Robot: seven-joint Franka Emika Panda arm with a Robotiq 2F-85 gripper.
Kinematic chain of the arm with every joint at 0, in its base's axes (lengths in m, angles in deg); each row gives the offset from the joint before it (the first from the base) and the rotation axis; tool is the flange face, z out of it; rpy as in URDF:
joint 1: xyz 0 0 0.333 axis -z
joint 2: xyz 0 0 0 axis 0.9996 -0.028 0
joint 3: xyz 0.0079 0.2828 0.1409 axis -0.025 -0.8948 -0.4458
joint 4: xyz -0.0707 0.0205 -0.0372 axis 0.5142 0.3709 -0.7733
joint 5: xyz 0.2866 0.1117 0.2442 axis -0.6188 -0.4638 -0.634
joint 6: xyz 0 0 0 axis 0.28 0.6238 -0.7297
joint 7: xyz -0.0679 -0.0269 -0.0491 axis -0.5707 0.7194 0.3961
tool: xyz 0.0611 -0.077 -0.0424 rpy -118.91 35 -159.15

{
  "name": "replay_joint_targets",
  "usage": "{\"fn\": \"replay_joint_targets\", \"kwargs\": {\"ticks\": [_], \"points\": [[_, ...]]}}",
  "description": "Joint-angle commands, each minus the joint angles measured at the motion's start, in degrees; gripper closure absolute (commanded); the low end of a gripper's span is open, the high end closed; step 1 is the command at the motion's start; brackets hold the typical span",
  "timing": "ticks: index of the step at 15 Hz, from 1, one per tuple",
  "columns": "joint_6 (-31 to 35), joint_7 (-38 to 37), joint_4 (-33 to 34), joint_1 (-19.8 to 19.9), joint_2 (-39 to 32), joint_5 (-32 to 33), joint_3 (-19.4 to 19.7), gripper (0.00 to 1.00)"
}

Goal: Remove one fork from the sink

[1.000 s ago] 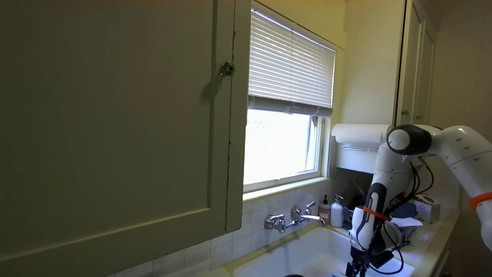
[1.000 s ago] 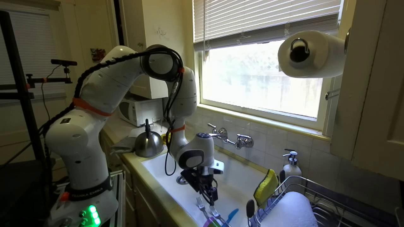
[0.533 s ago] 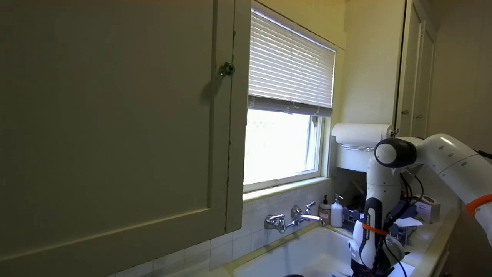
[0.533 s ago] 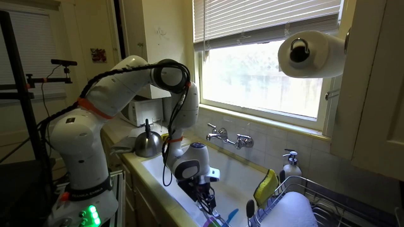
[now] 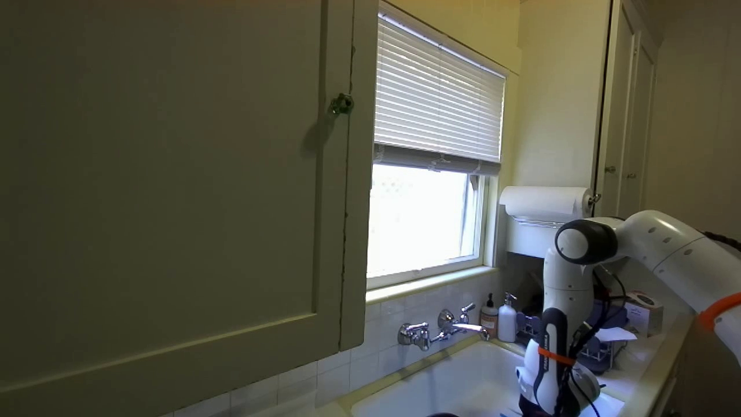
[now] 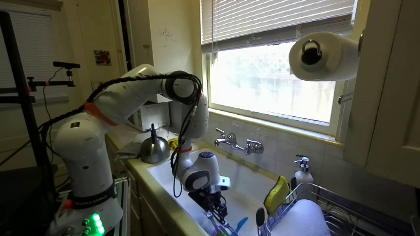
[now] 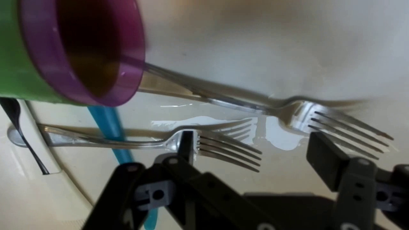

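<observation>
The pale sink (image 6: 249, 193) shows in both exterior views, partly at the bottom of an exterior view (image 5: 446, 388). Two silver forks lie in it. In the wrist view, one fork (image 7: 297, 115) points its tines right, its handle running to a purple-rimmed cup. The other fork (image 7: 147, 144) lies lower left, crossing a blue utensil. My gripper (image 7: 255, 153) is open and low over the forks. Its left finger overlaps the lower fork's neck; its right finger overlaps the upper fork's tines. Nothing is held. In an exterior view, the gripper (image 6: 218, 213) hides part of the forks.
A green and purple cup (image 7: 80, 51), a blue utensil (image 7: 110, 127) and a white-handled utensil (image 7: 41, 143) lie beside the forks. A yellow sponge (image 6: 276, 196) and dish rack (image 6: 316, 188) stand at the sink's end. The chrome tap (image 6: 252, 146) is on the wall. A kettle (image 6: 155, 150) stands behind.
The arm has come down and reached further out, bringing the gripper low over the forks. In the last half second the hand shifted slightly. The forks have not visibly moved.
</observation>
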Motion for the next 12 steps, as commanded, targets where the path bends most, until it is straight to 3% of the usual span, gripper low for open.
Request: {"fn": "replay_joint_targets", "kwargs": {"ticks": [1, 7, 8, 10, 11, 12], "points": [[1.5, 0.1, 3.3, -2.2, -3.0, -2.1, 1.3, 0.13], [0.3, -0.6, 7.7, -5.2, -6.1, -4.0, 2.7, 0.28], [0.2, -0.8, 8.1, -5.8, -6.5, -4.6, 3.1, 0.26], [0.0, -1.0, 8.8, -6.6, -7.2, -5.3, 3.6, 0.51], [-0.1, -1.1, 9.1, -7.0, -7.5, -5.6, 3.7, 0.54], [-0.3, -1.3, 9.2, -7.4, -7.6, -6.0, 4.0, 0.64]]}}
